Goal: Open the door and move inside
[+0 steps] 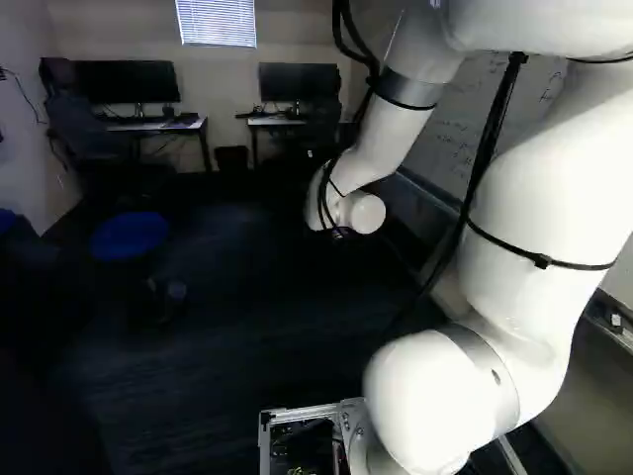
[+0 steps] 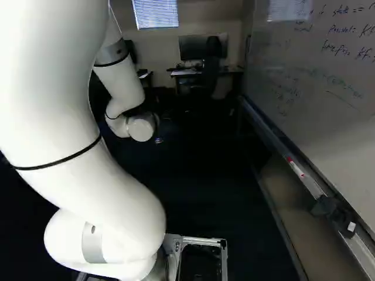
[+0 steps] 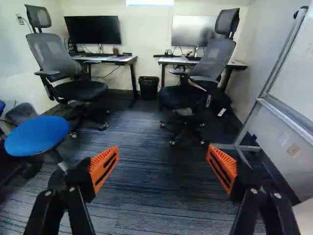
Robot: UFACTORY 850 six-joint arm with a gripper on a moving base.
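Observation:
No door shows in any view. In the right base view the arm reaches into the room, and only a small part of the gripper [image 2: 157, 139] shows past the white wrist, dark against the dark floor. The wrist view has the gripper [image 3: 162, 166] with its two orange-padded fingers wide apart and nothing between them. Dark striped carpet [image 3: 146, 181] lies beyond and between the fingertips.
Ahead stand two desks [image 3: 115, 59] with monitors, two office chairs [image 3: 200, 73] and a black bin [image 3: 148, 88]. A blue stool [image 3: 38, 134] is on the left. A whiteboard [image 2: 316, 88] with a metal frame runs along the right side, close to the arm.

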